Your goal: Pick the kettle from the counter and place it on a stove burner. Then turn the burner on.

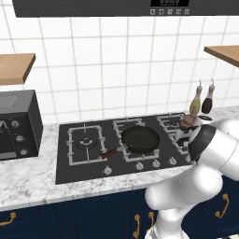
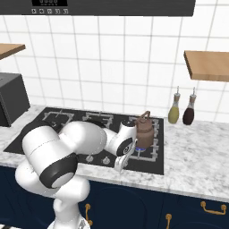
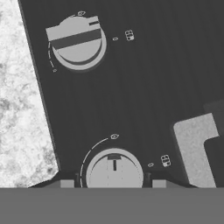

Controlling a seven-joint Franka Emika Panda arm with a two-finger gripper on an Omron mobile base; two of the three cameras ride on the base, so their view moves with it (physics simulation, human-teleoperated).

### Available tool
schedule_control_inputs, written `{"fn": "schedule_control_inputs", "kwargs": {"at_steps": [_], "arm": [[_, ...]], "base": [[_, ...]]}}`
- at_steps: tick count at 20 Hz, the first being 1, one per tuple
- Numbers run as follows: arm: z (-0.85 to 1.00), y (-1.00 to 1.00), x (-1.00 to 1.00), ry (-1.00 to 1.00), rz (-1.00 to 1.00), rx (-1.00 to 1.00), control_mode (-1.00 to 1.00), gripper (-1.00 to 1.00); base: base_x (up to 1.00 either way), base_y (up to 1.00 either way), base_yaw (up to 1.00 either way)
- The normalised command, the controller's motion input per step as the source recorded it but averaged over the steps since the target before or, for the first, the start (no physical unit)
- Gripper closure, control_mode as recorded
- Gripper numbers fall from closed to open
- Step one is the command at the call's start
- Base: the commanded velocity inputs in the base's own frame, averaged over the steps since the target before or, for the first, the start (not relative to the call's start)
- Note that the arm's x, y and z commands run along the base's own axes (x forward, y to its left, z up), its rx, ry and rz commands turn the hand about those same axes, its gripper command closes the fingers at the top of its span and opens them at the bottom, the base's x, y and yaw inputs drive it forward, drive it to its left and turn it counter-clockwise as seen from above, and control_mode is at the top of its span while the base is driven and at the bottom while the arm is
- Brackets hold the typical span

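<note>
Base views flank cooktop [image 1: 93, 161], hand view close above knob [image 3: 114, 169]

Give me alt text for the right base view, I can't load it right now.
A brown-copper kettle sits on the right-hand stove burner of a black cooktop, with a small blue flame showing under it. The white arm reaches down to the cooktop's front edge, its gripper at the knob row. A yellow bottle and a dark bottle stand on the marbled counter to the right.

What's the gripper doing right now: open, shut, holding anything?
Gripper: jaws stand apart on either side of the near stove knob, which sits between the fingertips; whether they press on it cannot be told.
</note>
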Motion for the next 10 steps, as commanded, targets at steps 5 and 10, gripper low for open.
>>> {"fn": "schedule_control_inputs", "kwargs": {"at_steps": [5,10], "arm": [[0.00,-0.01,0.23,0.00,-0.12,0.00,-1.00,-1.00],[0.19,-0.05,0.37,-0.02,-0.24,0.00,-1.00,-1.00]], "base": [[0.00,0.00,0.00],[0.00,0.00,0.00]]}}
